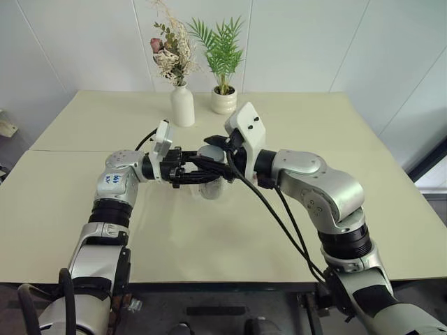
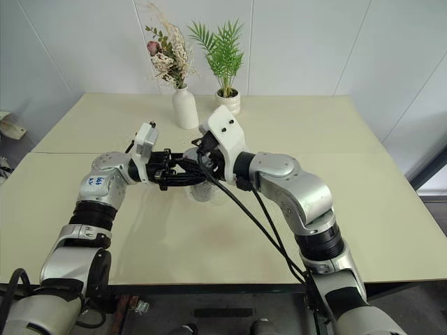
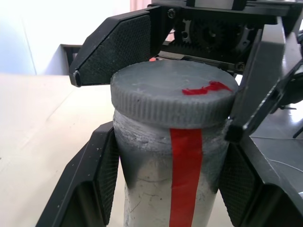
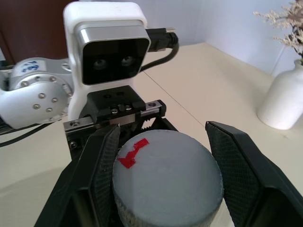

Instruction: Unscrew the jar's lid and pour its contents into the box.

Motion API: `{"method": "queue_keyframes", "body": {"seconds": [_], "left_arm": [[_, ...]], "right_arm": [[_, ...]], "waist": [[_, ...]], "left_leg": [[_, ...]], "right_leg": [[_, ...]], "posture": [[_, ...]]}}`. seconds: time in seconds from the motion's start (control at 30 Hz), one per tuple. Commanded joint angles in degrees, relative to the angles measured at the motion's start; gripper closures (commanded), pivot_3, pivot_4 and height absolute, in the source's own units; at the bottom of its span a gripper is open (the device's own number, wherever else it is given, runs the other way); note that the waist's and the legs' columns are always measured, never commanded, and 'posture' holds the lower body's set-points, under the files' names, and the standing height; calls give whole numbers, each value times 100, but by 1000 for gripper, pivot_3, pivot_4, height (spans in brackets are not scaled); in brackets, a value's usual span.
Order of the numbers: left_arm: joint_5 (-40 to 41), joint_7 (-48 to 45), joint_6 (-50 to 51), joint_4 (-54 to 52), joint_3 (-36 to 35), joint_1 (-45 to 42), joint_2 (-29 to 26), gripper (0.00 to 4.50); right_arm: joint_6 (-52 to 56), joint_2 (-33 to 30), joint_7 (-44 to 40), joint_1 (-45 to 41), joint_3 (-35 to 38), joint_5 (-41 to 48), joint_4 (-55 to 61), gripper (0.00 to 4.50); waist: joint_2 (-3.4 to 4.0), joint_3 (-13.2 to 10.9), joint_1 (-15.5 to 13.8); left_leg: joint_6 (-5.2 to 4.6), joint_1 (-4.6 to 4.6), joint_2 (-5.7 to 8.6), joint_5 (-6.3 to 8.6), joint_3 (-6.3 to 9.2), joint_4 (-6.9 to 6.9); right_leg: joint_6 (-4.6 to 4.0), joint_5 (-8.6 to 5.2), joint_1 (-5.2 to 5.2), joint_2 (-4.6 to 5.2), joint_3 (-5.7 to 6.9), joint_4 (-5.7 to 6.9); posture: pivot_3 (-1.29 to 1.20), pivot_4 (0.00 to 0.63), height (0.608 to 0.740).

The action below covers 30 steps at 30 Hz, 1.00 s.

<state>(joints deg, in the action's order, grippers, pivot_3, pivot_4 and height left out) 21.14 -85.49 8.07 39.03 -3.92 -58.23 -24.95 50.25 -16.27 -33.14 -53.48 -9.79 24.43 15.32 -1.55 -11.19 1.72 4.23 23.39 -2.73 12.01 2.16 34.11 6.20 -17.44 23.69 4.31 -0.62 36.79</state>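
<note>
Two grippers hide most of the jar [image 3: 161, 189] at frame centre: left gripper [image 3: 165, 175] clamps its body, right gripper [image 4: 163, 184] clasps the lid [image 4: 165, 182]. Cream counter [image 1: 314, 132], white walls.

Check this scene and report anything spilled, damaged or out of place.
Nothing spilled or askew. The jar stands upright in the left gripper, the lid on, the right gripper around it. Only oddities: a ragged red mark on the lid's top and grey scuffing under its rim.

White vase [image 1: 182, 105] of dried flowers, small potted palm [image 1: 223, 100] beside it, beige table [image 1: 363, 174]
</note>
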Motion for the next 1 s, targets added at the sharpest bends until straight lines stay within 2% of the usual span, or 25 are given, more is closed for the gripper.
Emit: {"method": "queue_keyframes", "body": {"seconds": [0.03,0.47,1.0], "left_arm": [[166,122,-41,245,-294,-223,-142,1985],[360,113,-150,511,-274,-232,-117,1992],[384,368,-275,442,-214,5,31,1997]], "right_arm": [[-266,-165,-656,-42,94,346,173,1937],[-1014,-347,-1718,-175,73,430,-224,1937],[-1408,-326,-1958,-258,27,461,-192,1937]], "waist": [[0,0,-3],[0,0,-1],[0,0,-6]], "left_leg": [[0,0,0,0,0,0],[0,0,0,0,0,0],[0,0,0,0,0,0]], "right_leg": [[0,0,0,0,0,0],[0,0,0,0,0,0],[1,0,0,0,0,0]], "posture": [[0,150,740],[0,150,740],[0,150,740]]}}
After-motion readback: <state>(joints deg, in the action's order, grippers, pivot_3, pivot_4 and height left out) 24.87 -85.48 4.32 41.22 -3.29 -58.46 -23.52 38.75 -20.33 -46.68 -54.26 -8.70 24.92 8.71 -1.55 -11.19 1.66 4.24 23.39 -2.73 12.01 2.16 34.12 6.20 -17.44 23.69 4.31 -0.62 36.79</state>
